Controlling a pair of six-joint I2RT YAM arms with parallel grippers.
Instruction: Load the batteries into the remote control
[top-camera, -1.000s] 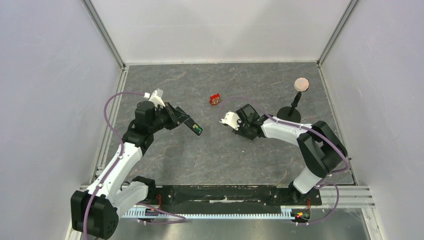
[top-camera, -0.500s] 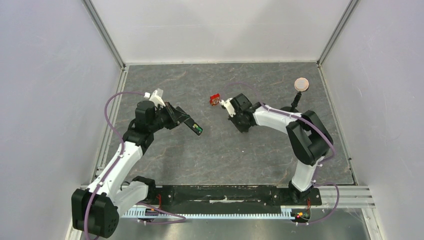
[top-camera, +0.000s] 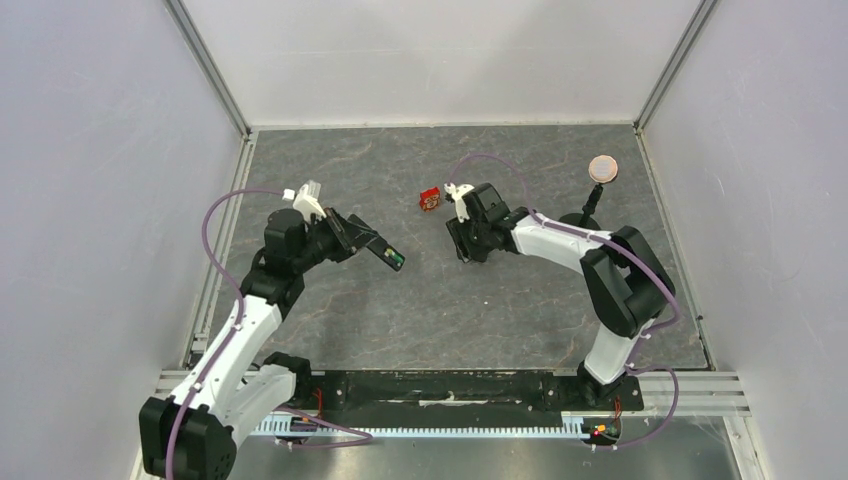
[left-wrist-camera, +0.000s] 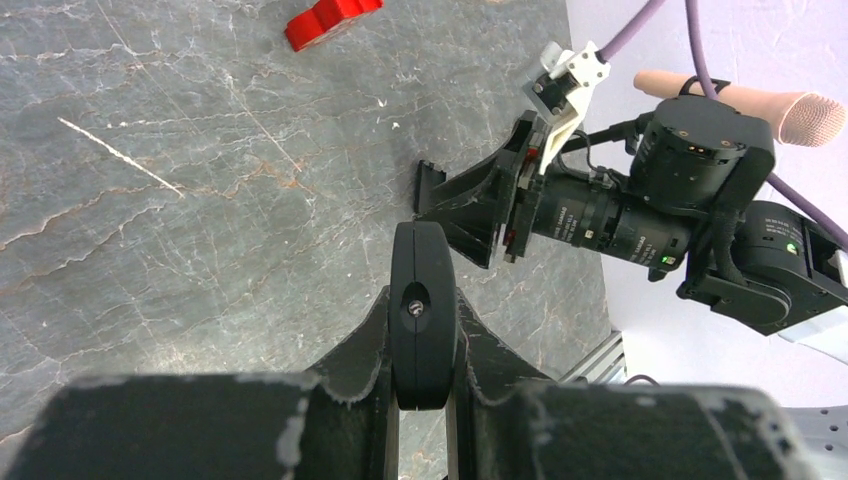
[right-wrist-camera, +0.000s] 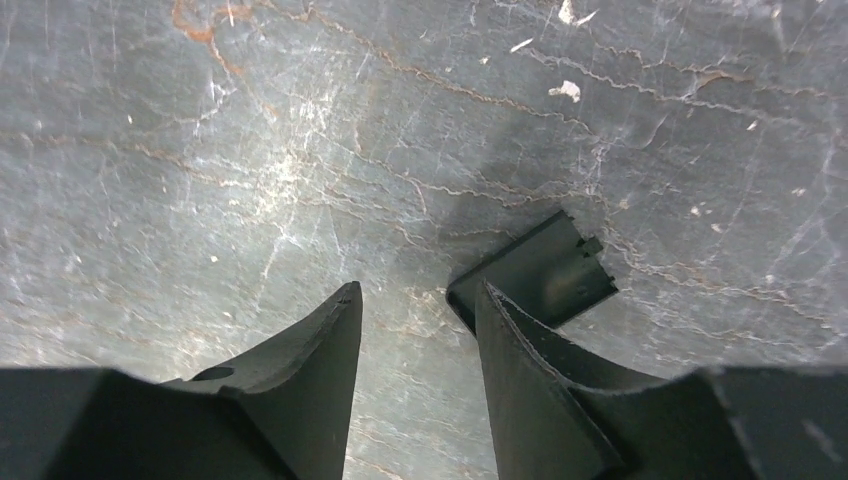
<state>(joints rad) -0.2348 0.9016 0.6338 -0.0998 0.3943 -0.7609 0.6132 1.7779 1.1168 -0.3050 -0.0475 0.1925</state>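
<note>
**Remote control, held above the table, left of centre**

- Item: the remote control (top-camera: 378, 248), a slim black bar. It is off the table (top-camera: 480, 310), and its long axis runs from the far left down toward the near right. The free end points at the middle of the floor.
- Fitted: a bright green battery (top-camera: 397, 261) shows at that free end.
- Holder: the left gripper (top-camera: 352, 232) is clenched on the bar's other end. From the left wrist the bar is seen end-on, pinched between both fingers.
- Opposite: the right gripper (right-wrist-camera: 417, 292) points down at the table with its fingers apart and only bare stone between them.
- A small flat black plate (right-wrist-camera: 540, 270) with a notched edge lies just beside one finger.
- Further out: a small red box (top-camera: 430, 198) sits behind the right gripper. A black stand (top-camera: 582, 224) holding a tan microphone (top-camera: 603, 168) is at the far right.
</note>
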